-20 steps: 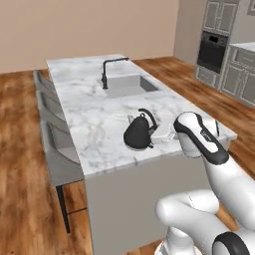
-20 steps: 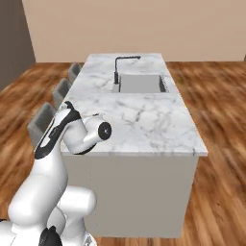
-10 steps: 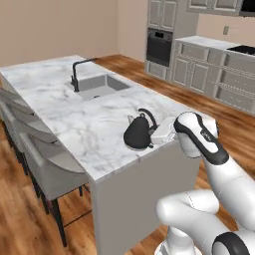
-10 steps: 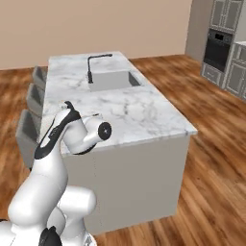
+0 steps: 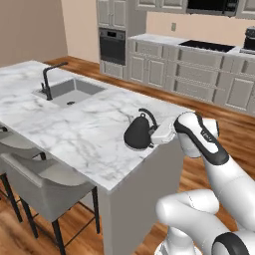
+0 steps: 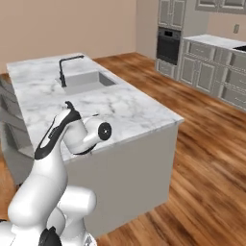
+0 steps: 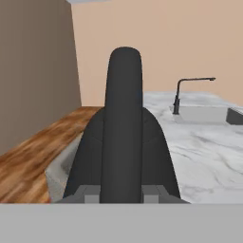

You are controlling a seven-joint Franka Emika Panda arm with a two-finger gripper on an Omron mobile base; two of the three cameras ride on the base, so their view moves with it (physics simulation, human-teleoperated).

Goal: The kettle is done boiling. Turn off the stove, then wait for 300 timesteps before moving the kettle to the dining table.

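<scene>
Arm reaches level over the marble island worktop (image 5: 74, 134).
Jaws clamp the arched handle of the small dark grey cone-shaped kettle (image 5: 137, 134); wood floor (image 6: 206, 158) around.

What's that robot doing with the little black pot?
The white robot arm has its pincer shut on the handle of the kettle. The kettle is over the near corner of the marble dining table, close to its edge; whether it is touching the top is hard to tell. The sink is farther along the table.

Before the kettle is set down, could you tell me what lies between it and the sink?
In the left base view, only bare marble of the dining table lies between the kettle and the sink.
</scene>
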